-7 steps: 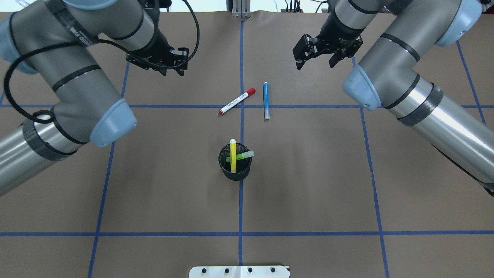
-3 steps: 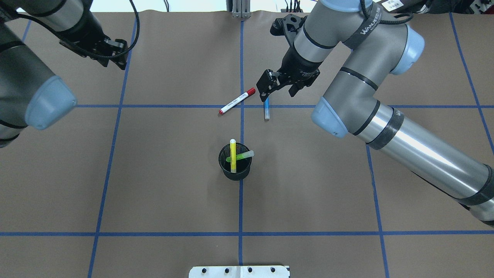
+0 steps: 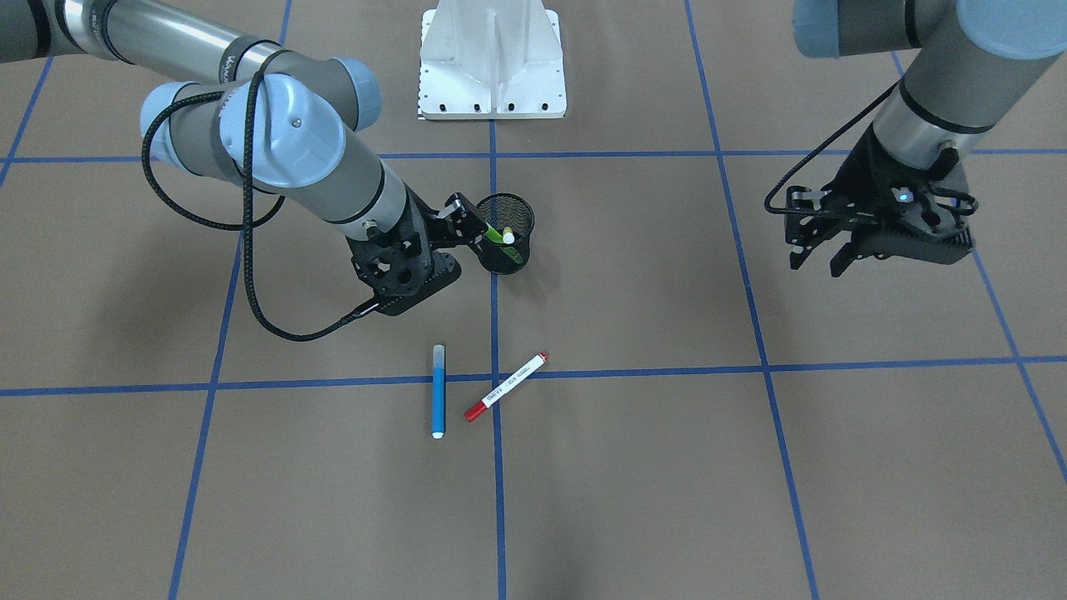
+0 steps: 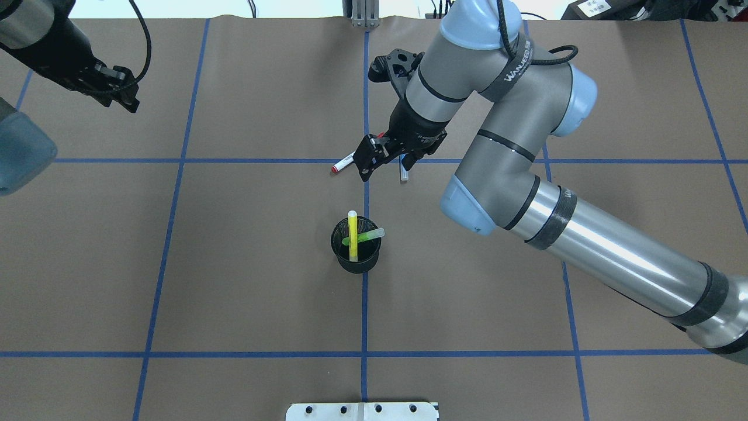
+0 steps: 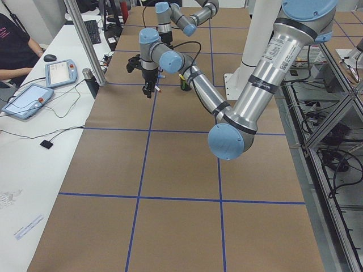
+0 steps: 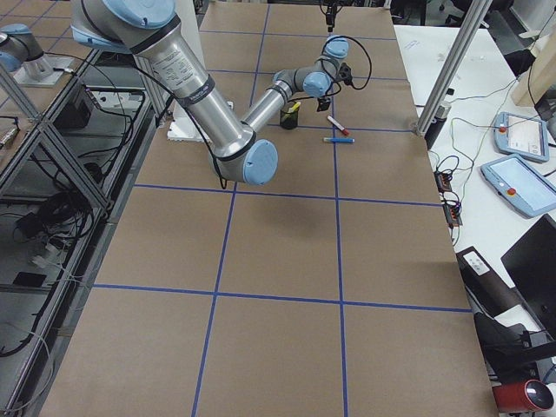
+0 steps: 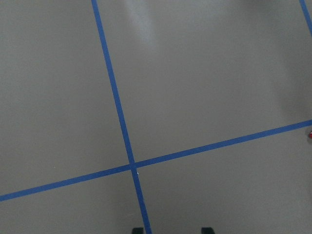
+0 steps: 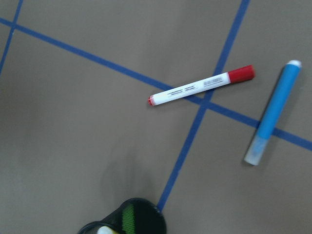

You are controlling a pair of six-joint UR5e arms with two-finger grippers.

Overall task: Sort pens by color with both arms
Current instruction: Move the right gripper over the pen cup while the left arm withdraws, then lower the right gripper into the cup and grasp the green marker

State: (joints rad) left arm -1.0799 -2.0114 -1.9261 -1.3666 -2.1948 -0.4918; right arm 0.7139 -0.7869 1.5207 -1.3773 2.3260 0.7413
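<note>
Right arm [image 4: 584, 234] reaches to table centre; right gripper [image 4: 385, 169] jaws wide, empty, above the table near the pens. Left arm [image 3: 925, 92] well off to the side; left gripper [image 3: 817, 254] jaws apart, empty. Mesh cup [image 4: 355, 263] holds yellow pen [image 4: 352, 234] and green pen [image 4: 368, 236]. Blue pen [image 3: 438, 392] and red-capped pen [image 3: 506, 387] lie flat on the table, close together.

We look down on the table [image 4: 234, 263] from behind the robot, and again from across it, facing the white base [image 3: 492, 67]. Two side views look along the table from its ends, farther off. The right wrist camera looks down close on the red-capped pen [image 8: 201, 85], blue pen [image 8: 272, 113] and cup [image 8: 146, 219], which both wide downward views share. The left wrist camera sees only tape lines [image 7: 124, 131].
</note>
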